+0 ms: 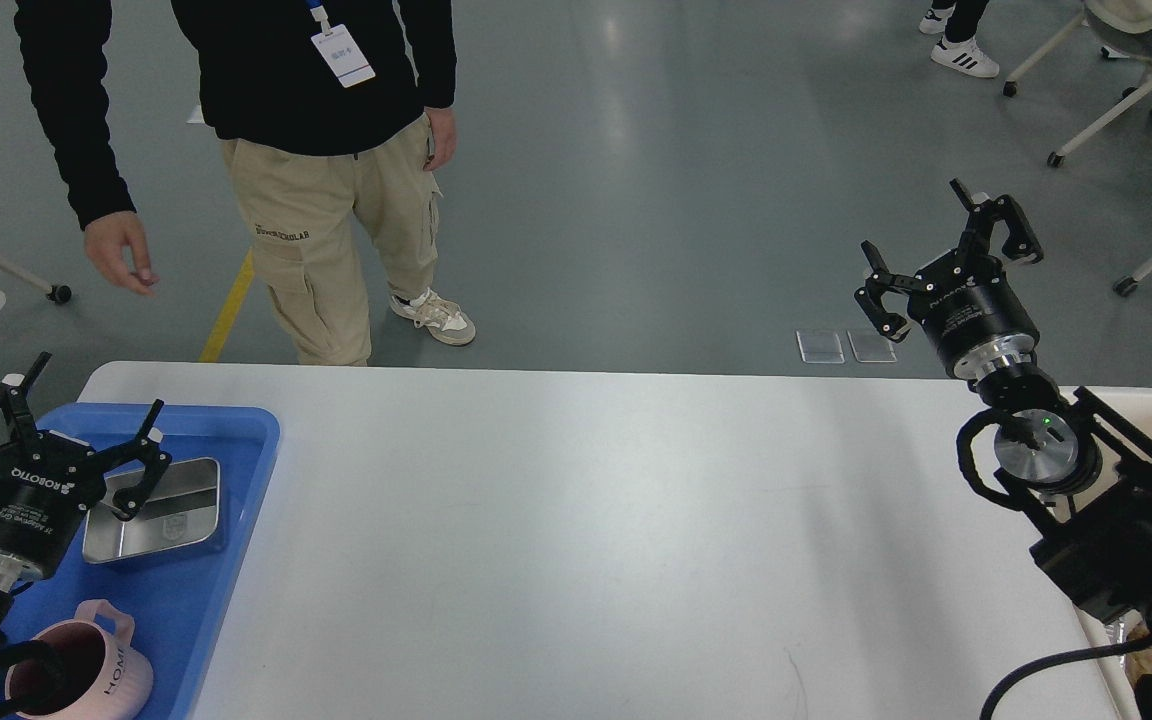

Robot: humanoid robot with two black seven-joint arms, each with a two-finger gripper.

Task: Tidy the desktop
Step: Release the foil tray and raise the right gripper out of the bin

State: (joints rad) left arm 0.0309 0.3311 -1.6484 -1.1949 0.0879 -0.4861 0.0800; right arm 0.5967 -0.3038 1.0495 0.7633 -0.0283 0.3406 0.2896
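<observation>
My left jaws (56,425) stood wide apart and empty over the blue tray (236,480), above the steel tin (171,510) and near the pink mug (101,665). My right jaws (946,235) gaped empty beyond the bench (586,520), which spread bare between them. I judged tidying nearly done; best to withdraw slowly, minding the bystander (316,150).

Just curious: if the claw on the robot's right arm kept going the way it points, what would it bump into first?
Probably nothing close: the right claw points up and away past the desktop toward bare floor; depth is unclear.
</observation>
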